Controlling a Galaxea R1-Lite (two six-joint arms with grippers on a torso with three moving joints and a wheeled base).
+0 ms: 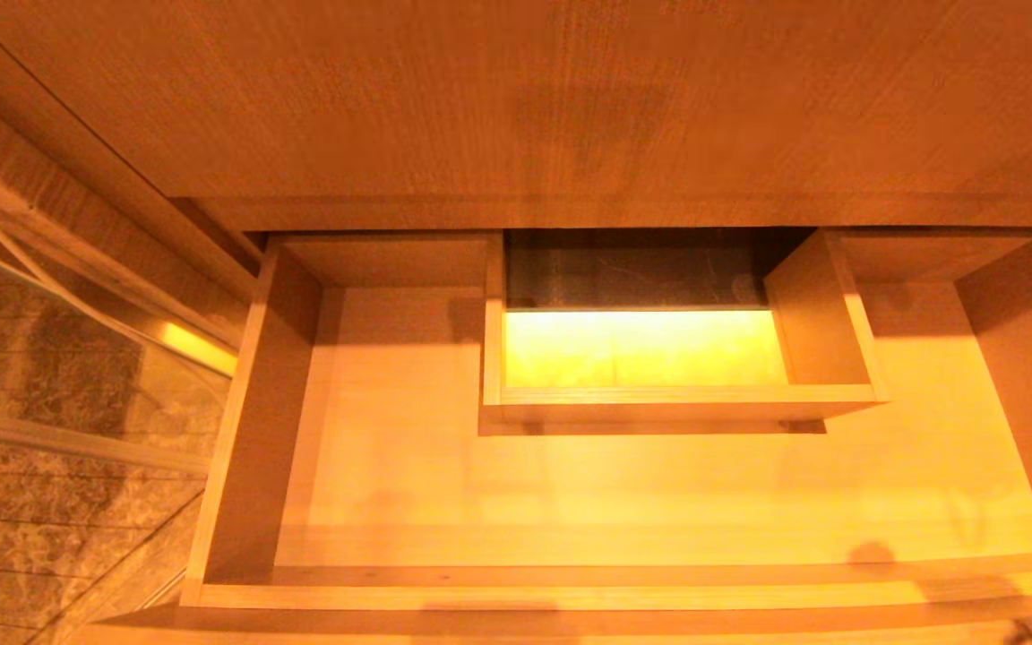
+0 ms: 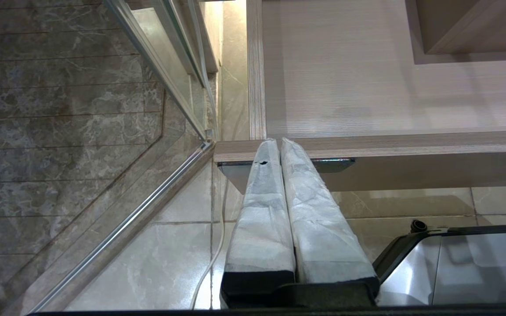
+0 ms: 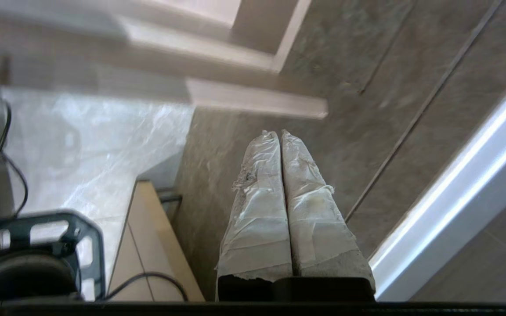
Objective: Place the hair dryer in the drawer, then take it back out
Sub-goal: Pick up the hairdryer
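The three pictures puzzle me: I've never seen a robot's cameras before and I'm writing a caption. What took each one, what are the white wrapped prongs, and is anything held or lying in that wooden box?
A two-armed robot on wheels took them. The orange picture comes from its head camera, looking down into an open drawer with a boxed cut-out at the back. No hair dryer shows in the part seen here, and neither arm shows.

The other two come from cameras on its wrists. The white prongs are each gripper's two wrapped fingers. The left gripper is shut and empty, its tips near the drawer's front corner. The right gripper is also shut with nothing between its fingers, over a grey tiled surface off the drawer's end.
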